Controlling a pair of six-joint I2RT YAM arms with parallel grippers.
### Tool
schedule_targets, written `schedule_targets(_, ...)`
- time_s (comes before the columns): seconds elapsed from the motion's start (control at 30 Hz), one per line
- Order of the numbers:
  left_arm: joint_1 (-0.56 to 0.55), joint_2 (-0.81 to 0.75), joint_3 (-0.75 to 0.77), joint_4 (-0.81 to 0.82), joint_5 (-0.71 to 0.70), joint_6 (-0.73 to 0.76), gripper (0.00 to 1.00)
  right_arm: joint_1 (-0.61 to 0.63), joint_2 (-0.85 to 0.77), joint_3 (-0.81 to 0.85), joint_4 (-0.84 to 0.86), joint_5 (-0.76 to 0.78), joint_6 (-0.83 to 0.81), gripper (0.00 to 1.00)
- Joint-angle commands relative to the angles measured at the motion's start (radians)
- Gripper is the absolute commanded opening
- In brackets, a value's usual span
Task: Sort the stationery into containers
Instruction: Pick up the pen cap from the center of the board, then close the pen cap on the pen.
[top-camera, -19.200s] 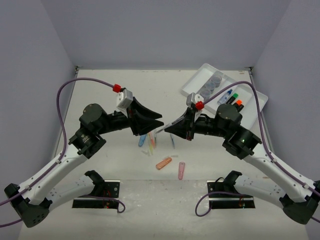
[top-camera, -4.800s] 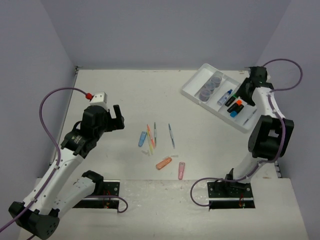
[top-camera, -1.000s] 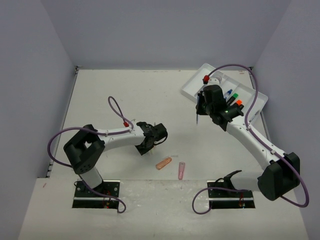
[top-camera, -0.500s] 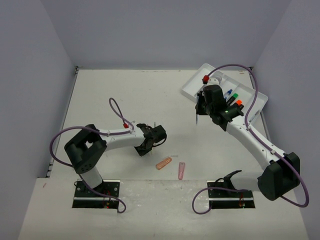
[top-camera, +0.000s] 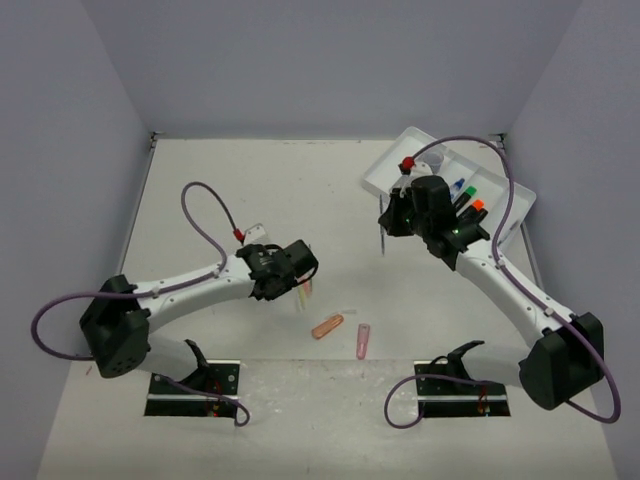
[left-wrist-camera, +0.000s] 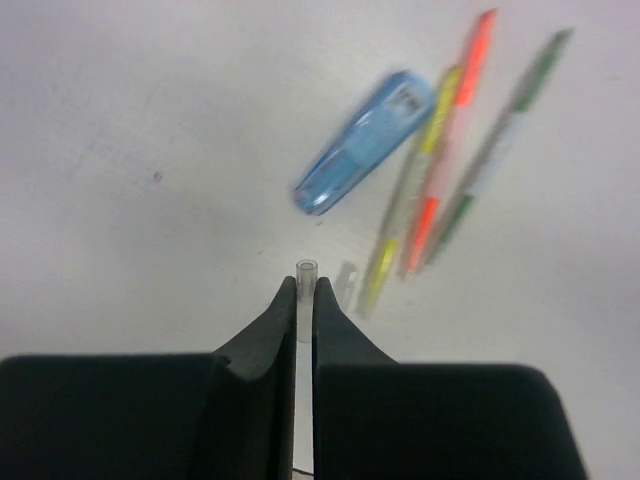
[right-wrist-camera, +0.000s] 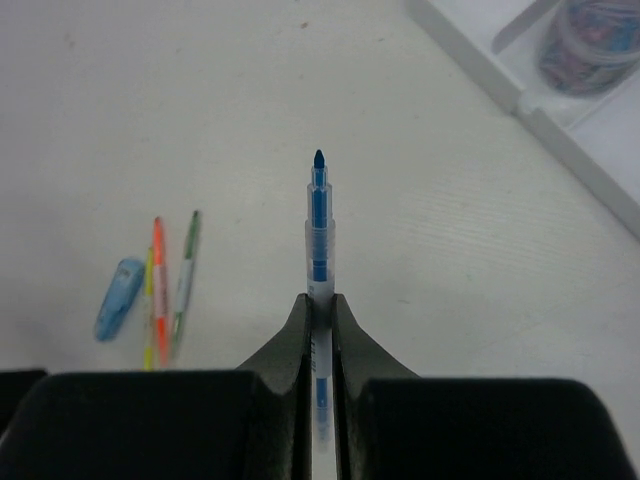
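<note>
My left gripper (left-wrist-camera: 305, 285) is shut on a small clear tube (left-wrist-camera: 306, 272) just above the table. Ahead of it lie a blue capsule (left-wrist-camera: 365, 142) and thin yellow, orange (left-wrist-camera: 450, 150) and green pens. From above, the left gripper (top-camera: 297, 262) hovers over these pens (top-camera: 303, 292). My right gripper (right-wrist-camera: 319, 298) is shut on a thin blue pen (right-wrist-camera: 318, 225), tip pointing forward. In the top view the right gripper (top-camera: 385, 226) hangs just left of the white tray (top-camera: 385, 178).
An orange capsule (top-camera: 327, 326) and a pink capsule (top-camera: 363, 340) lie near the front of the table, with a tiny clear piece (top-camera: 347, 311) beside them. Highlighters (top-camera: 468, 200) and a pot (right-wrist-camera: 600, 40) sit in the tray, whose wall (right-wrist-camera: 480, 70) shows at the upper right.
My left gripper has shut on the clear tube and its arm has swung so the elbow lies far left. The right gripper has shifted slightly left with the blue pen.
</note>
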Motion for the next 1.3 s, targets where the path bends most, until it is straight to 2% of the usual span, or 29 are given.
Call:
schedule_targets(0.0, 0.084, -0.202, 0.113, 0.354, -0.149, 0.592, 0.0, 0.002, -0.127, -0.061, 0.194, -0.448, -0.016, 0.0)
schedule_targets(0.03, 0.089, -0.207, 0.114, 0.376, -0.145, 0.712, 0.0, 0.001, -0.145, -0.08, 0.236, -0.516, -0.003, 0.0)
schedule_targets(0.13, 0.125, -0.358, 0.095, 0.772, 0.168, 1.049, 0.0, 0.013, -0.204, -0.203, 0.507, -0.765, 0.113, 0.0)
schedule_targets(0.17, 0.126, -0.395, 0.07, 0.871, 0.273, 1.127, 0.0, 0.03, -0.223, -0.244, 0.565, -0.802, 0.147, 0.0)
schedule_targets(0.23, 0.126, -0.453, 0.018, 1.016, 0.411, 1.17, 0.0, 0.101, -0.266, -0.316, 0.624, -0.795, 0.179, 0.0)
schedule_targets(0.37, 0.125, -0.486, -0.006, 1.093, 0.529, 1.137, 0.0, 0.206, -0.343, -0.342, 0.63, -0.682, 0.179, 0.0)
schedule_targets(0.43, 0.126, -0.496, -0.036, 1.185, 0.671, 1.115, 0.0, 0.216, -0.373, -0.343, 0.628, -0.651, 0.192, 0.0)
schedule_targets(0.57, 0.126, -0.514, -0.089, 1.299, 0.777, 1.049, 0.0, 0.237, -0.419, -0.331, 0.602, -0.596, 0.201, 0.0)
schedule_targets(0.9, 0.126, -0.5, -0.131, 1.409, 0.851, 1.003, 0.0, 0.244, -0.456, -0.319, 0.567, -0.554, 0.189, 0.0)
schedule_targets(1.27, 0.126, -0.465, -0.151, 1.471, 0.864, 0.995, 0.0, 0.251, -0.477, -0.3, 0.558, -0.571, 0.19, 0.0)
